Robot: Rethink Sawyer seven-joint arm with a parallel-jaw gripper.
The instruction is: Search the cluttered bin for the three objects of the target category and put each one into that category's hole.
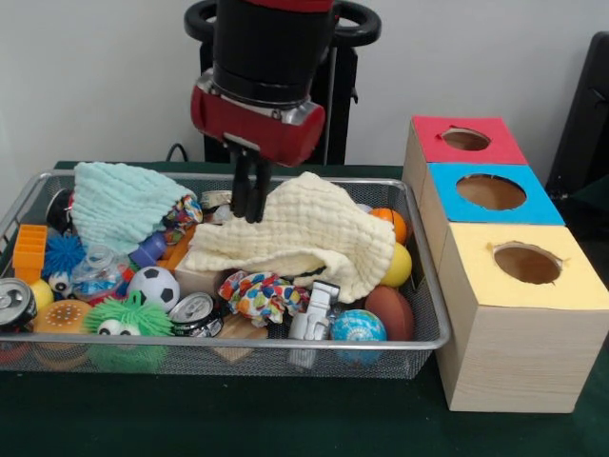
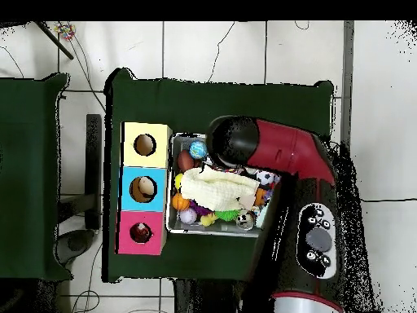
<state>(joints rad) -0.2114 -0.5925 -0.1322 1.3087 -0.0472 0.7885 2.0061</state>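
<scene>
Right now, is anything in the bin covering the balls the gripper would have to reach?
Yes. The cream cloth drapes over the bin's middle, partly hiding the orange ball and yellow ball beside it. The gripper is in the air above the bin.

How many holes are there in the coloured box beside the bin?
3, one in each top panel: the red hole farthest back, the blue hole in the middle, and the yellow hole nearest the front. All three are fully visible, none hidden.

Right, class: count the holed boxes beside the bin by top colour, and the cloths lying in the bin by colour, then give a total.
Red-topped box: 1
Blue-topped box: 1
Yellow-topped box: 1
Cream cloth: 1
Mint-green cloth: 1
Total: 5
</scene>
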